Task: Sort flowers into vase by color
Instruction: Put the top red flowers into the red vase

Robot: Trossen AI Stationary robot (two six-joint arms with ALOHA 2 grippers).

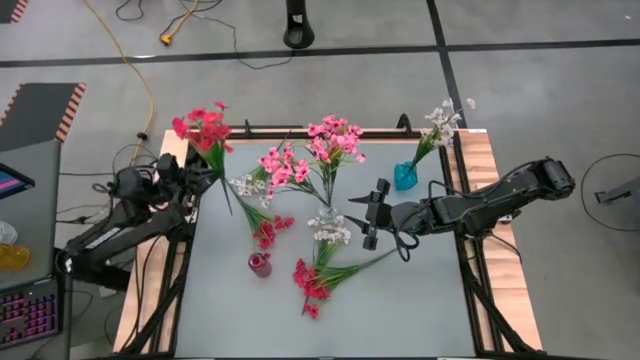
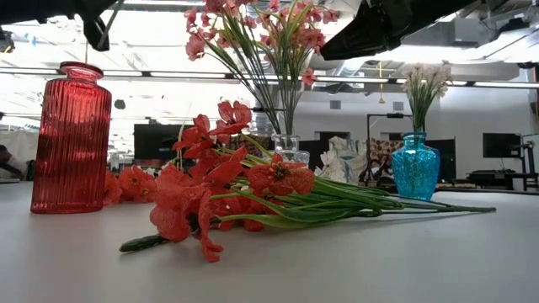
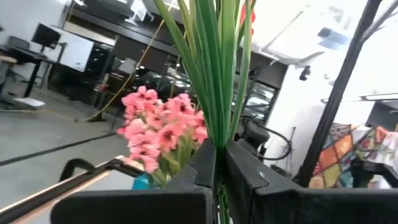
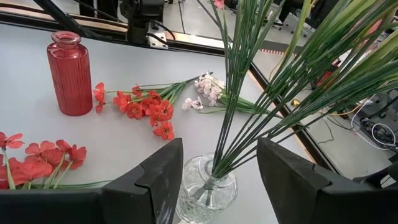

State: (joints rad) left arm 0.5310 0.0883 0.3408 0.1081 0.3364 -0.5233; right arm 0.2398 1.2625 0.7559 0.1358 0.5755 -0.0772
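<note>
Clenching a red-blossomed sprig by its green stems, the left claw holds it at the table's far-left corner, well apart from the ribbed red glass vase; those long stems could snag the lying flowers on the way. Partly open, the right claw hangs beside the clear glass vase of pink sprigs and could tip it.

No text, label, brand, number or sign can be read in any of the views. The red vase, the blue vase and the clear vase all have bare ribbed or cut glass. The table has a plain top. The dark arms show no lettering that can be made out. At about 9 o'clock in the high view a keyboard and the corner of a screen show, but nothing on them can be read. The screens in the room behind, in the low view, are dark.
</note>
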